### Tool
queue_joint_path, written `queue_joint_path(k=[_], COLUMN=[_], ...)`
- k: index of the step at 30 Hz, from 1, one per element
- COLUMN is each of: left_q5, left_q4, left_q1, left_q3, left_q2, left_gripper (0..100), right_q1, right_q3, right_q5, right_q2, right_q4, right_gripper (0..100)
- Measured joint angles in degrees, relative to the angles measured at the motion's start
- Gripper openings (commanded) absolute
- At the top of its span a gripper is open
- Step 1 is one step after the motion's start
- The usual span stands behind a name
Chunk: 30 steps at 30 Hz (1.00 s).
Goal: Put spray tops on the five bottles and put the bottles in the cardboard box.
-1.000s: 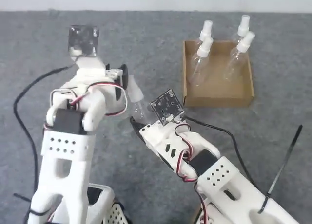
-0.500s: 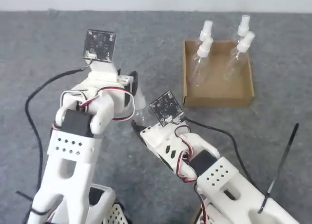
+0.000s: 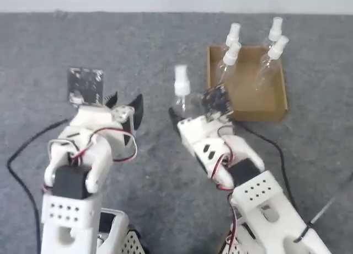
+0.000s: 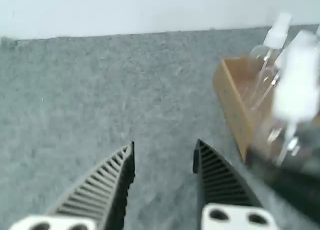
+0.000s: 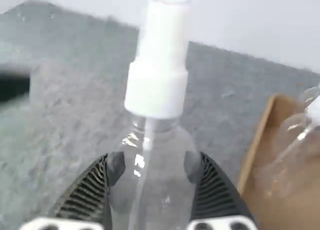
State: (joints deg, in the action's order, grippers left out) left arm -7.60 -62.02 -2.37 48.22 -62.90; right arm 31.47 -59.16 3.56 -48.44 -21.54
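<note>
Pulling back from the spot between the two arms, the left gripper (image 3: 124, 101) now sits off to its own side of the grey mat (image 3: 138, 44) with its jaws partly open and nothing between them. Half a second ago it was down over the neck of the bottle (image 3: 184, 103) that the other arm held. The right gripper (image 5: 152, 180) has meanwhile swung that bottle away from the near middle of the mat toward the cardboard box (image 3: 246, 115), and its jaws stay clamped on the clear body from both sides. The bottle stands upright in that grip, just beside the box wall that faces the left arm but outside the box, and the white spray top (image 3: 181, 80) sits on its neck. Whether its base rests on the mat or hangs above it cannot be told. Four other bottles (image 3: 226, 72), each with a white top, lean inside the box as they did a second ago. Taken together, the shift suggests that capping the fifth bottle is over: the left arm has done its part and cleared the way, and the work has passed to the right arm alone. What seems left is carrying the bottle over the box wall and setting it down among the four. Whether the top is screwed fully tight cannot be judged from these views.
</note>
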Motion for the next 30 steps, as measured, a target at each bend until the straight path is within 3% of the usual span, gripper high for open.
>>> queue_joint_path(k=[8, 13, 21, 30], left_q5=[1.14, 1.41, -2.64, -3.16], left_q4=[6.42, 7.3, 7.47, 9.05], left_q1=[-6.51, -9.58, -10.29, -10.64], left_q3=[17.58, 21.36, 21.45, 21.45], left_q2=[-6.33, -10.55, -14.24, -14.95], left_gripper=[23, 26, 31, 30], right_q1=[-0.97, 0.62, 7.12, 8.09], right_q3=[20.4, 32.79, 38.68, 38.68], right_q5=[0.0, 0.0, 0.0, -0.09], right_q2=[16.79, 24.88, 25.23, 15.21], right_q4=[-8.09, -16.44, -26.99, -35.52], right_gripper=[0.6, 0.6, 0.6, 0.6])
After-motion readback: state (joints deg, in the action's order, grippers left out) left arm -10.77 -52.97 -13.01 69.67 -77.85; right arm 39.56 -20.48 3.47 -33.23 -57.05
